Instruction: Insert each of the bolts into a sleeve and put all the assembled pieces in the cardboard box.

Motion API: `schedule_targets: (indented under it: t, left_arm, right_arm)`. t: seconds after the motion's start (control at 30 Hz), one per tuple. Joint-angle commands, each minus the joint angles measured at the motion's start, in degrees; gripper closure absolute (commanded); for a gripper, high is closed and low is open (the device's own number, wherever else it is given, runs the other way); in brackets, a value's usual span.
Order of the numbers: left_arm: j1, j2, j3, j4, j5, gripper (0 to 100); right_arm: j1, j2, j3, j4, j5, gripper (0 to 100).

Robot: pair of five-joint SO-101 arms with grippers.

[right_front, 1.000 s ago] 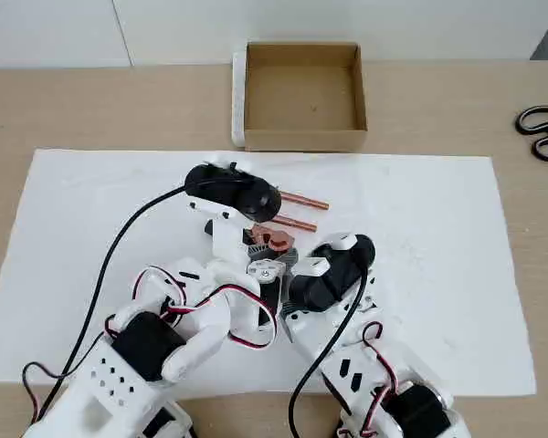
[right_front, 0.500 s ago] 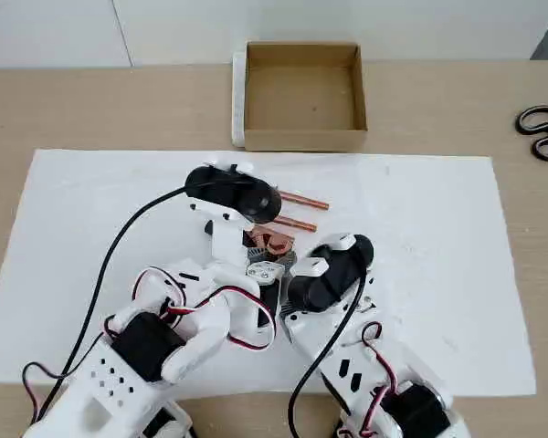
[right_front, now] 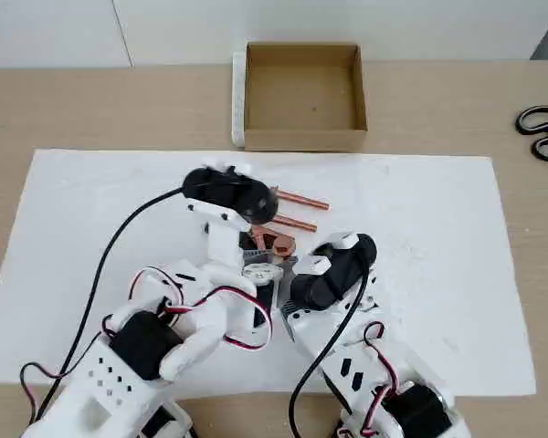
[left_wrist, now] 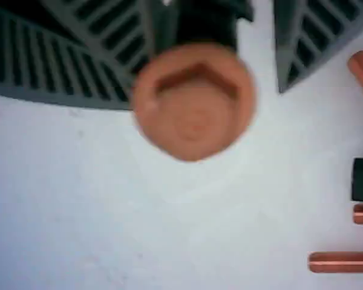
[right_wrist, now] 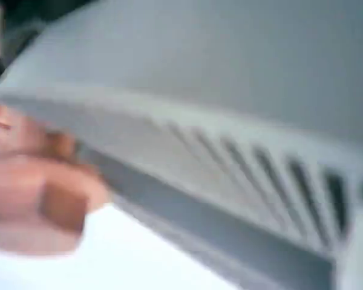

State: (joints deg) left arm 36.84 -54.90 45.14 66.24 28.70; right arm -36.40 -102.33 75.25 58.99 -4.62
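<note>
Two white robot arms sit at the bottom of the high view. The left gripper [right_front: 258, 243], just below the middle, squeezes one copper bolt with a round six-sided head [left_wrist: 193, 99] and holds it up over the white paper sheet [right_front: 438, 274]. The right gripper [right_front: 279, 266] is just beside it, to the lower right. It is too blurry to tell if it grips anything. A little farther up, two thin copper sleeves [right_front: 301, 199] lie side by side on the paper. At the top middle sits one brown cardboard box [right_front: 301, 139] on the wooden table [right_front: 91, 109]. One pair of black scissors [right_front: 543, 128] lies at the right edge.
</note>
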Motion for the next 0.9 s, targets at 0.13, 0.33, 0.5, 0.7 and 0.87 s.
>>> schedule_targets:
  t: [0.13, 0.33, 0.5, 0.7, 0.87]
  left_arm:
    - [0.5, -0.2, -0.7, 1.7, -0.8, 81]
    - [0.3, -0.2, -4.0, 1.8, -0.8, 81]
    - [-2.0, -0.2, -7.2, 1.8, -0.8, 81]
    - [-2.4, -0.2, -10.9, 1.8, -0.8, 81]
    - [-6.3, -0.2, -11.6, 1.8, -0.9, 81]
  right_arm:
    - [0.1, -0.3, -1.0, -1.6, -0.4, 99.5]
    - [0.1, -0.3, -1.0, -1.6, -0.4, 99.5]
    - [0.1, -0.3, -1.0, -1.6, -0.4, 99.5]
    - [0.1, -0.3, -1.0, -1.6, -0.4, 99.5]
    - [0.1, -0.3, -1.0, -1.6, -0.4, 99.5]
